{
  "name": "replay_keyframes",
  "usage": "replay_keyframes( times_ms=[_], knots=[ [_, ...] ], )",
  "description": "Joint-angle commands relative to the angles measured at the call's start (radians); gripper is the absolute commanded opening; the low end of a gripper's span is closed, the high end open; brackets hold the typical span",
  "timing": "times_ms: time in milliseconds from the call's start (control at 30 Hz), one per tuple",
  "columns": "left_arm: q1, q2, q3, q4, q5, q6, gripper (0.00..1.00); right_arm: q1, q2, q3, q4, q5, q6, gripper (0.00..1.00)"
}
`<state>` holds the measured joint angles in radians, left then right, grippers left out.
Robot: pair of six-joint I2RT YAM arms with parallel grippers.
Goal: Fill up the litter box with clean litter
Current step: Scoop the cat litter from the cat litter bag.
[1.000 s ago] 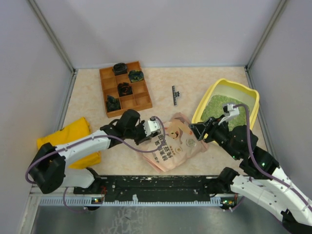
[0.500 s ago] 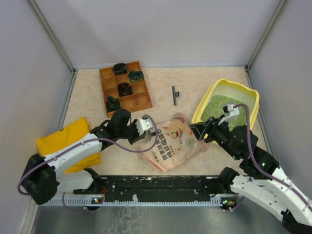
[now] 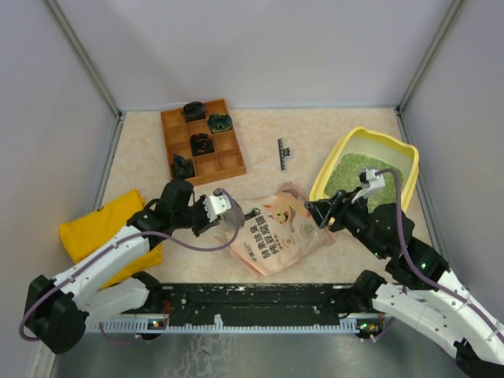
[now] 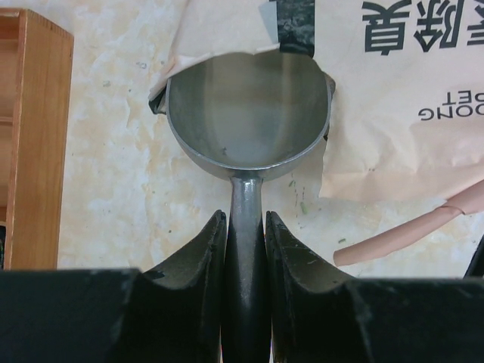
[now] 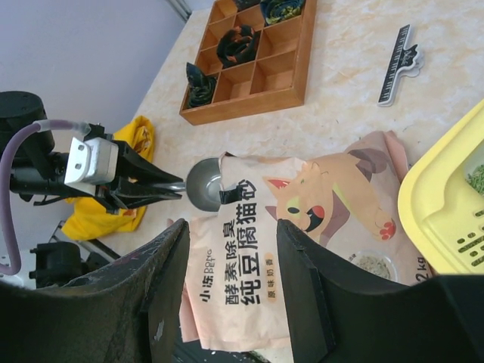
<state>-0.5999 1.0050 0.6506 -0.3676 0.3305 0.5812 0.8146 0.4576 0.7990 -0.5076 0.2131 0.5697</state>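
1. Litter box (image 3: pixel 376 134) sits on the tabletop (image 3: pixel 260 134) just beyond the right gripper (image 3: pixel 318 213) and well apart from the left gripper (image 4: pixel 246 225). It looks partly filled.
2. Pink pouch (image 3: pixel 279 228) lies flat between the two grippers, with its torn mouth directly ahead of the left one.
3. The right gripper sits at the pouch's box-side edge, its jaws half parted with nothing seen clamped between them.
4. The left gripper is clamped on the handle of the grey scoop (image 4: pixel 249 113). The bowl, just ahead of its fingers, looks empty.
5. Clean litter (image 3: pixel 352 167) covers part of the box floor, so more scooping probably remains.
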Motion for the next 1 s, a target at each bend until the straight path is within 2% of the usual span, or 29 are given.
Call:
replay_keyframes(
  times_ms=[0, 133, 400, 967],
  knots=[
    [0.031, -0.044, -0.005, -0.011, 0.020, 0.044, 0.00, -0.005, -0.007, -0.003, 0.032, -0.007, 0.016, 0.50],
    [0.056, -0.052, 0.008, -0.043, -0.010, 0.002, 0.00, -0.006, 0.013, 0.020, 0.024, -0.022, 0.003, 0.50],
    [0.104, -0.112, 0.023, -0.119, -0.020, 0.012, 0.00, -0.006, 0.039, 0.038, 0.039, -0.027, -0.010, 0.50],
    [0.109, -0.226, 0.063, -0.284, -0.074, 0.056, 0.00, -0.005, 0.059, 0.038, 0.063, -0.067, 0.007, 0.48]
  ],
)
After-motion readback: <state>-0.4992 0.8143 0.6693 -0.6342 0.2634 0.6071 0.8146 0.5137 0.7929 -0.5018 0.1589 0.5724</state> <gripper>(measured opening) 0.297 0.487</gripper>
